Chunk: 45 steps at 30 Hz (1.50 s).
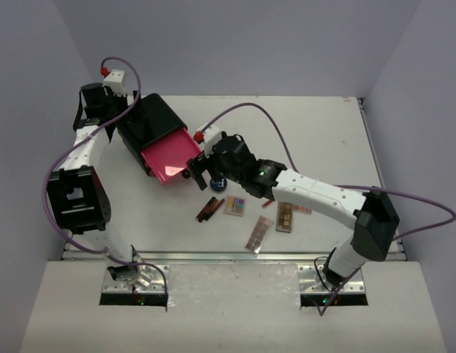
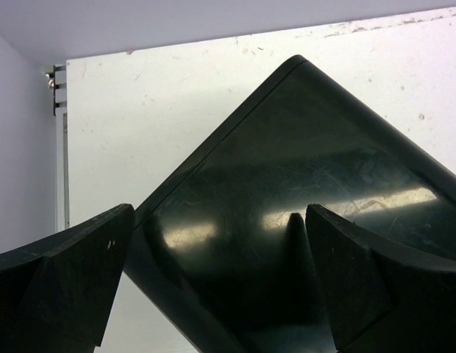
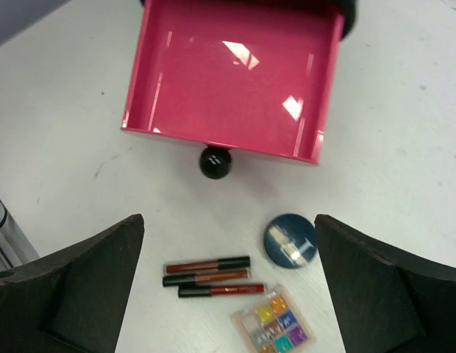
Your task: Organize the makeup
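The makeup lies on the white table in front of the box. It includes a blue round compact [image 1: 219, 184] [image 3: 290, 239], three dark and red sticks [image 1: 209, 208] [image 3: 209, 276], a square multicolour palette [image 1: 235, 206] [image 3: 276, 329] and long brownish palettes [image 1: 259, 233] [image 1: 285, 217]. My right gripper [image 1: 198, 170] [image 3: 228, 243] is open and empty. It hovers above the table between the pink drawer [image 3: 232, 73] and the sticks. My left gripper [image 1: 125, 107] [image 2: 219, 220] is open and straddles a back corner of the black box [image 2: 287, 206]. I cannot tell if it presses on the box.
The black box [image 1: 151, 121] stands at the back left with its pink drawer [image 1: 168, 154] pulled out and empty. The drawer's black knob [image 3: 215, 162] points at the makeup. A small packet [image 1: 301, 209] and a red stick [image 1: 266, 202] lie near the right arm.
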{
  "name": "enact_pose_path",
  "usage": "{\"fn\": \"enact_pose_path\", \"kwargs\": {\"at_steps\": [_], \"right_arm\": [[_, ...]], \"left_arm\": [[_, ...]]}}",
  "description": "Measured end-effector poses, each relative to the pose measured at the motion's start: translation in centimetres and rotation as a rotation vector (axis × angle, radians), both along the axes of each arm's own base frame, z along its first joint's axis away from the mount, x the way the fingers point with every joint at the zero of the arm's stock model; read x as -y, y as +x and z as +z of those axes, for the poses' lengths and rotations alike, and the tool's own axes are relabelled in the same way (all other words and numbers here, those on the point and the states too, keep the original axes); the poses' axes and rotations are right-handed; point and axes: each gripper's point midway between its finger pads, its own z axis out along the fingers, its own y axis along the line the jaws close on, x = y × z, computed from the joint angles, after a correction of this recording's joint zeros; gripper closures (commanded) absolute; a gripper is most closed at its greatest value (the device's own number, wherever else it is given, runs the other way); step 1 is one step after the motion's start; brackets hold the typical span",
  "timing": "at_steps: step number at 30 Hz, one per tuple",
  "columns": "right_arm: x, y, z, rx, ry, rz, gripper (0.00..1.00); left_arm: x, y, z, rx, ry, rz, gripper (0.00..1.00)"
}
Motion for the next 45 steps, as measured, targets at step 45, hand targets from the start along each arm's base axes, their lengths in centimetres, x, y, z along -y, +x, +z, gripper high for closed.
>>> {"fn": "enact_pose_path", "kwargs": {"at_steps": [45], "right_arm": [[17.8,7.7,-16.0,-0.456,-0.316,-0.474,0.01]], "left_arm": [[15.3,-7.8,11.5,0.151,0.032,-0.425,0.03]]}}
